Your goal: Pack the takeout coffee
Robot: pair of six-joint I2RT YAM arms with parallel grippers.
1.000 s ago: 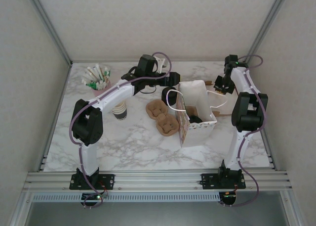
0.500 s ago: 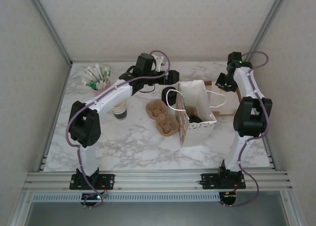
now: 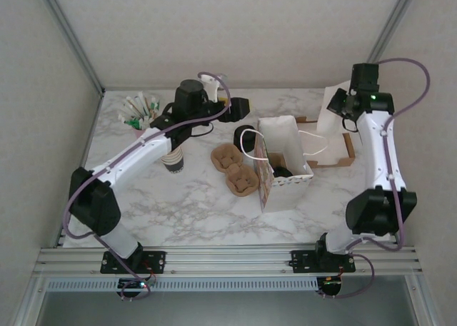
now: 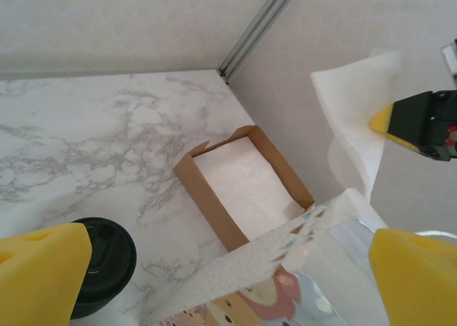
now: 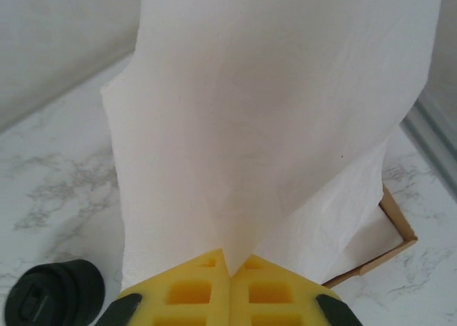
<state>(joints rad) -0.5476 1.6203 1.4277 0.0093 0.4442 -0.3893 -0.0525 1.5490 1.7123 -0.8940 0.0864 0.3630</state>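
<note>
Marble table [image 3: 186, 205], right gripper [image 5: 230, 265] pinches napkin [image 5: 271, 126]; bag [image 3: 275, 192] perhaps holds cup [image 3: 283, 172]

Overhead camera looks down from behind; both close wrist cameras share the tray [image 4: 203, 205].

The bag [image 3: 268, 187] stands in the middle of the table [image 3: 186, 212], a bit to the right. At its 9 o'clock, just beside it, lies a cup holder with 2 joined wells. At the bag's 11 o'clock sits a short stack of cup lids. Farther out at 9 o'clock stands a stack of cups [image 3: 173, 160]. Behind that, at 10 o'clock, is a pot of sticks [image 3: 141, 112]. At the bag's 2 o'clock lies a flat tray [image 3: 349, 146] with paper in it. A napkin [image 3: 332, 106] hangs in the air above the tray's far end, pinched in the right gripper [image 5: 230, 269]. A small round thing [image 3: 283, 172] sits inside the bag; what it is I cannot tell.
</note>
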